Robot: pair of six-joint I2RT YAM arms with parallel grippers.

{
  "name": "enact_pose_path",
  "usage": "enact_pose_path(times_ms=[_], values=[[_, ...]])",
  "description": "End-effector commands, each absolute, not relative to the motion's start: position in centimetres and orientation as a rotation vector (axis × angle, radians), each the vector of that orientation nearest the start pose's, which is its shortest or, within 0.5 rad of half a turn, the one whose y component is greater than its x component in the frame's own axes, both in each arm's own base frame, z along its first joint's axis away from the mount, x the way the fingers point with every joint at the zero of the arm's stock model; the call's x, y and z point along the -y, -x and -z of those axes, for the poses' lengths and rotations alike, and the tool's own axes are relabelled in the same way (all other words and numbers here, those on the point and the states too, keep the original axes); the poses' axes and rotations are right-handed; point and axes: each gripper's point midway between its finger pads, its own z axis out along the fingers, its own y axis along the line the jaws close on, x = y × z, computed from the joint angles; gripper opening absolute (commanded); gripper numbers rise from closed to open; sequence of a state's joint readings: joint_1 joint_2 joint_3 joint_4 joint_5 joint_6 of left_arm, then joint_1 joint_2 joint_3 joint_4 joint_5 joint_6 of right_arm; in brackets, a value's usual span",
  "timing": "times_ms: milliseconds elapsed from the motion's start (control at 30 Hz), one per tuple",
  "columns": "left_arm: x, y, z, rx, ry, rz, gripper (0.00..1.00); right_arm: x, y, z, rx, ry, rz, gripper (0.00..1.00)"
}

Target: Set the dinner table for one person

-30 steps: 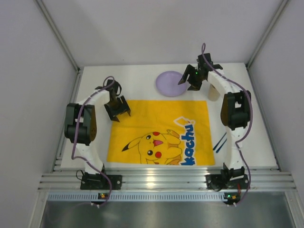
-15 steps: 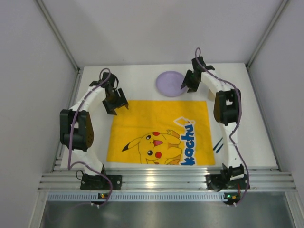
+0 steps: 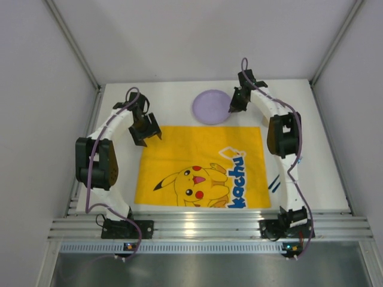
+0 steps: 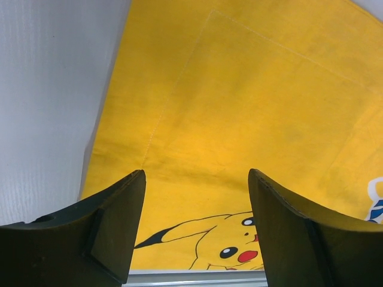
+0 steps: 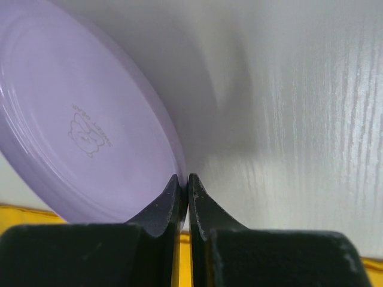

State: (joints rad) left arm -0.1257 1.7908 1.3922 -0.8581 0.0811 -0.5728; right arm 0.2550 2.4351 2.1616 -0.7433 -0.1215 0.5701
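Observation:
A round purple plate (image 3: pixel 210 106) lies at the back of the white dinner table (image 3: pixel 173 101), just beyond the yellow cartoon mat (image 3: pixel 200 167). My right gripper (image 3: pixel 232 107) is at the plate's right rim. In the right wrist view the gripper (image 5: pixel 184 179) is shut with the thin rim of the plate (image 5: pixel 78 137) pinched between its fingertips. The plate looks tilted, with a shadow on the table (image 5: pixel 299 119) beneath it. My left gripper (image 3: pixel 146 134) hovers open over the mat's back left corner; nothing sits between its fingers (image 4: pixel 196 179), only the mat (image 4: pixel 239 89) below.
Two thin dark blue sticks (image 3: pixel 276 179) lie on the table right of the mat. Grey walls close in the table at the back and on both sides. The ribbed aluminium rail (image 3: pixel 203 227) runs along the near edge by the arm bases.
My right gripper has closed from wide open onto the plate's right rim after moving down. The plate has shifted slightly left. My left arm rose earlier, then stayed still.

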Motion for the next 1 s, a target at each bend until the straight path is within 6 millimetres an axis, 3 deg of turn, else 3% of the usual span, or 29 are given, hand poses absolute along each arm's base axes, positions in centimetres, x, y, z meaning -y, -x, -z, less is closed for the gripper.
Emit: enact_pose_path(times_ms=[0, 33, 67, 100, 133, 167, 200, 233, 267, 333, 367, 433, 467, 533, 567, 633, 767, 967], values=[[8.4, -36.3, -9.9, -2.764, 0.614, 0.307, 0.75, -19.2, -54.9, -13.6, -2.452, -0.269, -0.485, 0.00], [8.5, -36.4, -9.9, -2.764, 0.616, 0.310, 0.74, -19.4, -54.4, -15.8, -2.418, -0.255, -0.517, 0.00], [8.5, -36.4, -10.1, -2.763, 0.614, 0.308, 0.75, -19.9, -53.8, -16.6, -2.412, -0.238, -0.531, 0.00], [8.5, -36.5, -10.3, -2.756, 0.612, 0.311, 0.75, -20.0, -52.8, -16.1, -2.431, -0.233, -0.533, 0.00], [8.4, -36.5, -10.4, -2.755, 0.612, 0.309, 0.75, -20.3, -51.8, -18.2, -2.402, -0.214, -0.577, 0.00], [8.5, -36.5, -10.5, -2.752, 0.611, 0.311, 0.77, -20.6, -50.2, -16.9, -2.448, -0.211, -0.588, 0.00], [8.4, -36.4, -10.7, -2.748, 0.607, 0.306, 0.78, -20.9, -49.1, -17.0, -2.456, -0.202, -0.607, 0.00], [8.4, -36.3, -10.7, -2.748, 0.605, 0.303, 0.79, -21.3, -47.8, -18.7, -2.438, -0.180, -0.649, 0.00], [8.2, -36.2, -10.7, -2.747, 0.605, 0.288, 0.80, -21.8, -45.7, -17.0, -2.498, -0.165, -0.647, 0.00], [8.0, -36.0, -10.9, -2.745, 0.601, 0.274, 0.83, -22.1, -43.0, -17.9, -2.503, -0.136, -0.661, 0.00], [7.7, -35.9, -11.1, -2.741, 0.599, 0.256, 0.84, -22.4, -40.7, -16.0, -2.566, -0.115, -0.650, 0.00], [7.5, -35.9, -11.8, -2.721, 0.593, 0.248, 0.89, -22.5, -38.0, -16.3, -2.580, -0.082, -0.662, 0.00], [7.4, -36.0, -12.0, -2.712, 0.590, 0.240, 0.89, -22.6, -35.7, -14.4, -2.639, -0.066, -0.647, 0.00], [7.0, -36.2, -13.0, -2.678, 0.584, 0.223, 0.94, -22.4, -33.5, -14.5, -2.648, -0.044, -0.652, 0.00], [6.9, -36.2, -13.3, -2.668, 0.584, 0.216, 0.95, -22.1, -31.8, -13.0, -2.694, -0.031, -0.634, 0.00], [6.7, -36.4, -14.3, -2.644, 0.578, 0.219, 0.98, -22.0, -30.2, -12.8, -2.704, -0.012, -0.638, 0.00], [5.8, -36.4, -15.8, -2.597, 0.579, 0.164, 0.98, -21.7, -27.2, -10.4, -2.757, 0.023, -0.626, 0.00], [5.6, -35.6, -17.6, -2.567, 0.563, 0.167, 0.98, -23.0, -25.6, -7.5, -2.789, 0.075, -0.643, 0.00]])
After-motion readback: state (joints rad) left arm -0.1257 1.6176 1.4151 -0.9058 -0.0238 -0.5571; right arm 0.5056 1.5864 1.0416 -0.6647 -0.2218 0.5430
